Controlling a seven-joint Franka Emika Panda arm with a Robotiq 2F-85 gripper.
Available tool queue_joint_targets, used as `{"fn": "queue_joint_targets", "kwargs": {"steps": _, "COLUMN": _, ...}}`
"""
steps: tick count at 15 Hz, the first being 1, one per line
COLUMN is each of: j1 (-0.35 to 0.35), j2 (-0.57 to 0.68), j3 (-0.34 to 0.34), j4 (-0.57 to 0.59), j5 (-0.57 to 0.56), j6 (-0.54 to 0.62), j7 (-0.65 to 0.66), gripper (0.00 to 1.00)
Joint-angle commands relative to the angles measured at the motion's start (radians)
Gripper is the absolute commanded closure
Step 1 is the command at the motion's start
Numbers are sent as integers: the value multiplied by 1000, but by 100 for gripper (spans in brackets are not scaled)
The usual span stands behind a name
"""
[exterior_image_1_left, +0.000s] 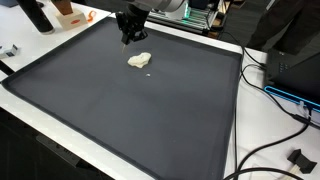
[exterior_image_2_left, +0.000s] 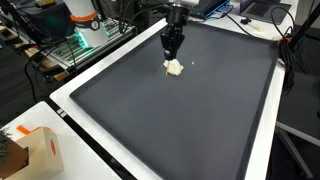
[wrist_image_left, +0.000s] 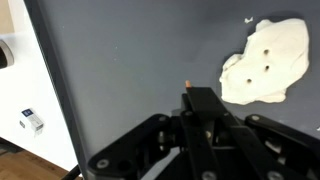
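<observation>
Cream-white dough lump (exterior_image_1_left: 139, 61), flat, irregular outline w/ lobed edges; in wrist view, lump (wrist_image_left: 265, 62) shows three small dark dimples on top. Lies flat on dark grey mat (exterior_image_1_left: 120, 120), toward its far side in both exterior views, well inside the rim. Tiny pale crumb (wrist_image_left: 249, 19) just beside it, not touching.
</observation>
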Motion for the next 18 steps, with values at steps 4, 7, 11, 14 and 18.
{"fn": "queue_joint_targets", "kwargs": {"steps": 4, "j1": -94, "j2": -92, "j3": 72, "j4": -32, "j5": 153, "j6": -17, "j7": -238, "gripper": 97}}
{"fn": "queue_joint_targets", "kwargs": {"steps": 7, "j1": -126, "j2": -123, "j3": 86, "j4": -30, "j5": 233, "j6": -14, "j7": -347, "gripper": 97}}
{"fn": "queue_joint_targets", "kwargs": {"steps": 11, "j1": -303, "j2": -117, "j3": 299, "j4": -36, "j5": 199, "j6": 17, "j7": -392, "gripper": 97}}
{"fn": "queue_joint_targets", "kwargs": {"steps": 14, "j1": -409, "j2": -108, "j3": 424, "j4": -38, "j5": 199, "j6": 26, "j7": -421, "gripper": 97}}
{"fn": "queue_joint_targets", "kwargs": {"steps": 18, "j1": -520, "j2": -111, "j3": 548, "j4": -72, "j5": 198, "j6": 19, "j7": -422, "gripper": 97}}
